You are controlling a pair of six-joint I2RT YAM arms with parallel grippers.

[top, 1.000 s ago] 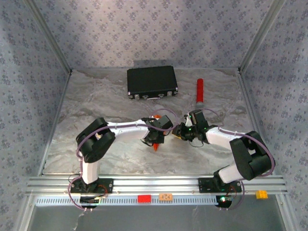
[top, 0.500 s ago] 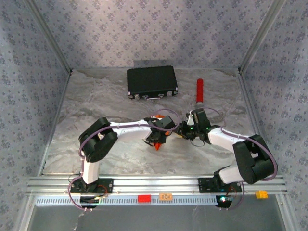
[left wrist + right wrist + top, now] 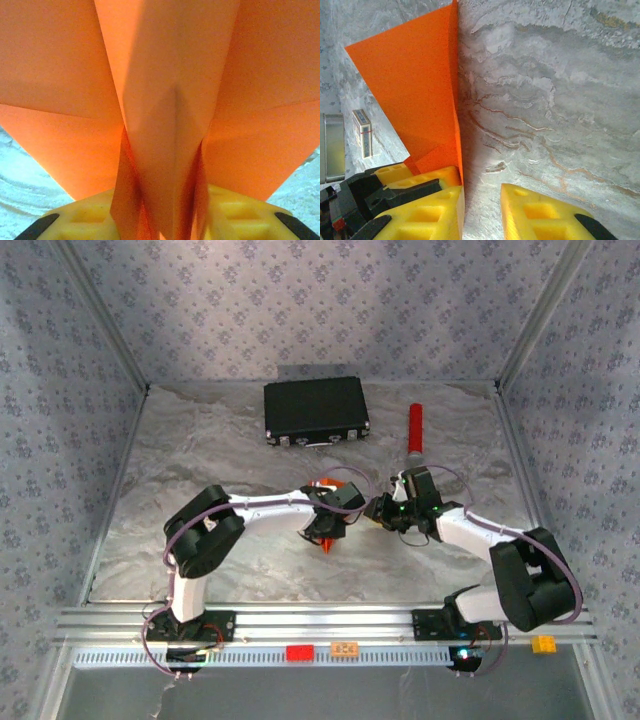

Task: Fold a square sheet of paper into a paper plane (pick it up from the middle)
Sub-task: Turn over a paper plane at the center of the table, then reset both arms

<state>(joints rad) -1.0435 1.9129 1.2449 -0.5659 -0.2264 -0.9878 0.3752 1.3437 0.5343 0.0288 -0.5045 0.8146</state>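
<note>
- A ribbed aluminium rail [image 3: 250, 622] runs along the near edge of the table. A small red block [image 3: 299, 652], a small orange block [image 3: 345, 648] and a small yellow block [image 3: 544, 644] sit on the strip below it.
- From their bases on that rail, both arms bend inward and meet over the middle of the grey marbled tabletop [image 3: 200, 460].
- The left gripper [image 3: 325, 530] is clamped on a creased, pointed piece of thin bright orange paper [image 3: 325, 545].
- In the left wrist view, its yellow fingers [image 3: 80, 220] press from both sides on the narrow centre fold of the orange paper [image 3: 170, 100]. Flat wings spread to either side above the fold.
- The right gripper [image 3: 378, 512] sits just beside the left one, facing it.
- In the right wrist view, the right gripper [image 3: 482, 192] has its jaws apart, with bare table between the yellow fingers [image 3: 545, 215].
- There the orange paper [image 3: 415, 90] stands on edge, and its folded ridge runs down to the inner side of the other finger. Whether the two touch cannot be told.
- Farther back, right of centre, a red cylinder [image 3: 414, 428] lies on the table.
- A flat black rectangular case [image 3: 315, 410] lies near the back edge, well apart from the paper.
- Blue-grey patterned walls [image 3: 320, 300] enclose the space.
</note>
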